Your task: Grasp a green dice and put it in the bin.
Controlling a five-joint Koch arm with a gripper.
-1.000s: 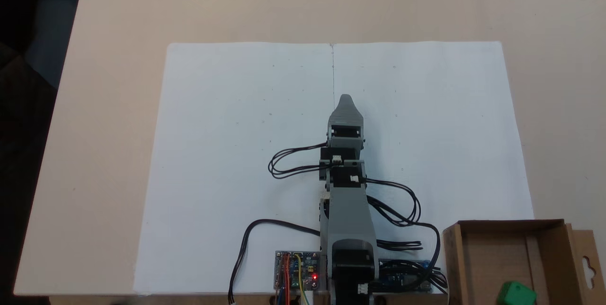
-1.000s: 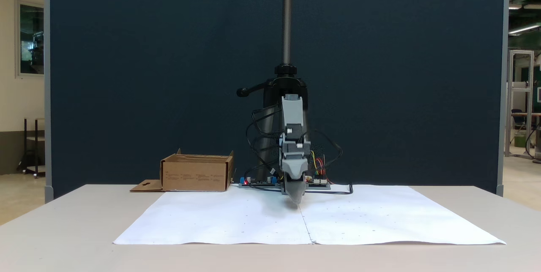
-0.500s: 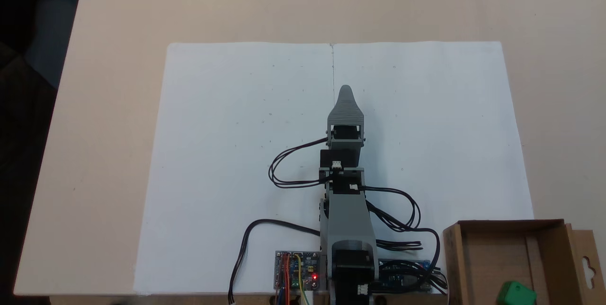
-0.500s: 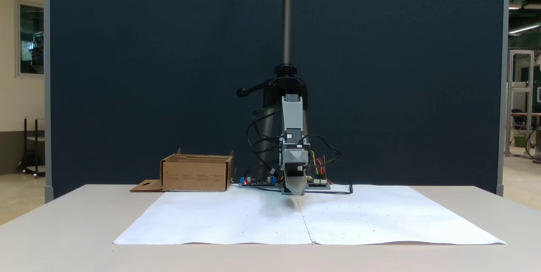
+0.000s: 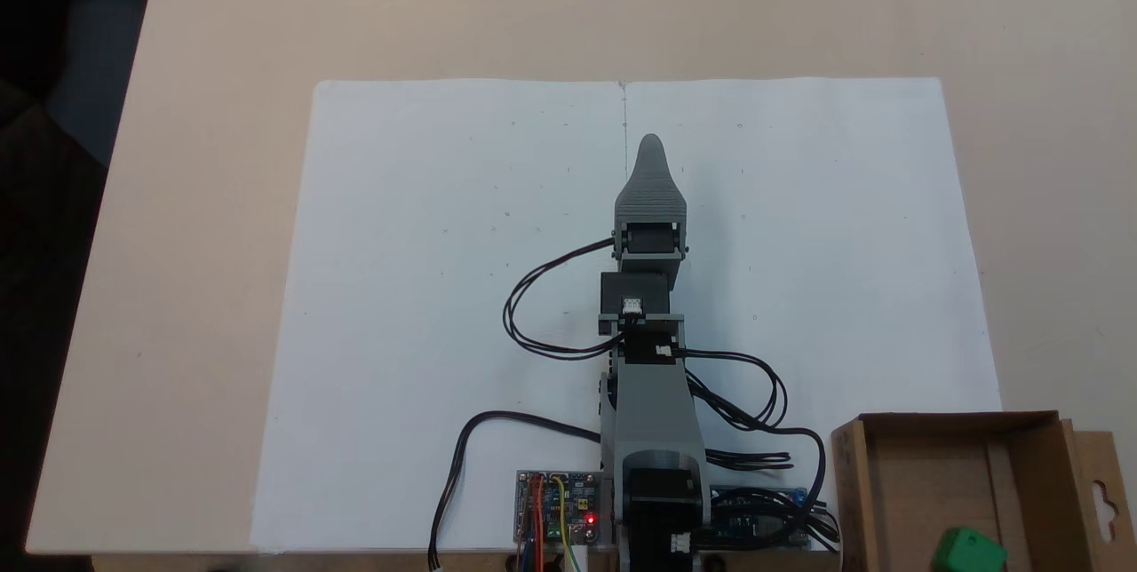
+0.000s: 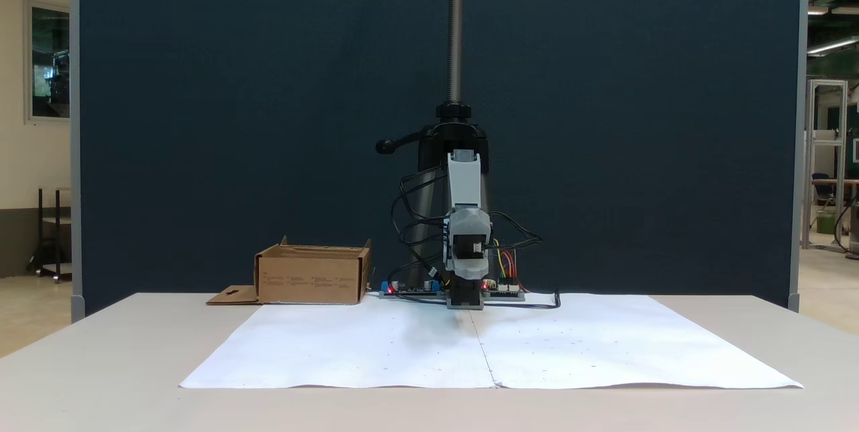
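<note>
The gripper [image 5: 650,144] reaches out over the middle of the white paper sheet [image 5: 426,288], near the seam where its two halves meet. In the fixed view from above, one grey tapered jaw covers the other, so only a single tip is seen. In the fixed view from the front, the gripper [image 6: 466,301] points toward the camera and its end is seen as pale grey parts around a dark motor, well above the sheet. From these two angles I cannot tell how far the jaws are apart, or whether they are pressed together. Nothing is seen between them, and they touch no object (the tip is above bare paper).

The green dice [image 5: 968,551] lies inside the cardboard bin [image 5: 897,465], at the lower edge of the view from above, well apart from the gripper. The bin stands on the worktop [image 5: 222,154] beside the arm's base, with its side flap lying flat. From the front, the bin [image 6: 312,278] is to the left of the arm, and its walls hide the dice.
</note>
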